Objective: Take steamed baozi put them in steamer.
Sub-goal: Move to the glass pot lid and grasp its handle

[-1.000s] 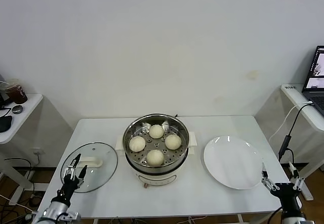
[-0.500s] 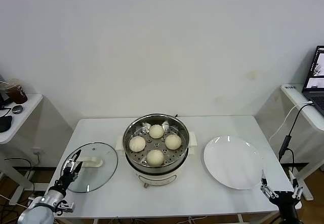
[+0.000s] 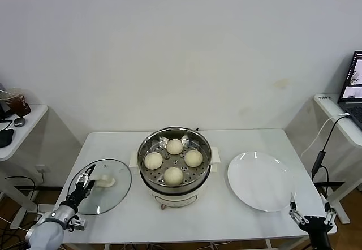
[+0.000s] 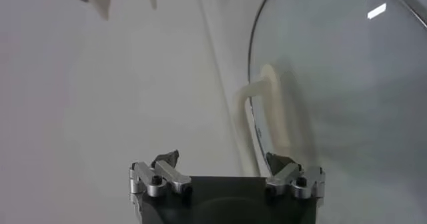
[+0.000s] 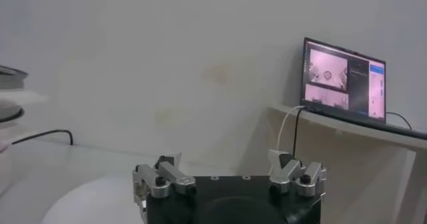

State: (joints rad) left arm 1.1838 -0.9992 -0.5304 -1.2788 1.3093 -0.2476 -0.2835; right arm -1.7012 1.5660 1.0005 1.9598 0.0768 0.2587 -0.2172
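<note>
- steamer (image 3: 175,165) sits mid-table (image 3: 226,216), lid off, perforated tray showing
- four steamed baozi (image 3: 174,146) lie inside the steamer on the tray, in a ring: one at the back, one at the left, one at the right, one at the front; apart from each other
- glass lid (image 3: 110,190) flat on the table just left of the steamer, white handle up
- white plate (image 3: 260,180) just right of the steamer, nothing on it
- left gripper (image 3: 86,179) over the lid's left edge, well left of the steamer, fingers wide, holding nothing
- right gripper (image 3: 309,218) well above the table's front right corner, past the plate from the steamer, fingers wide, holding nothing
- laptop (image 5: 343,79) on a side desk far right of the steamer
</note>
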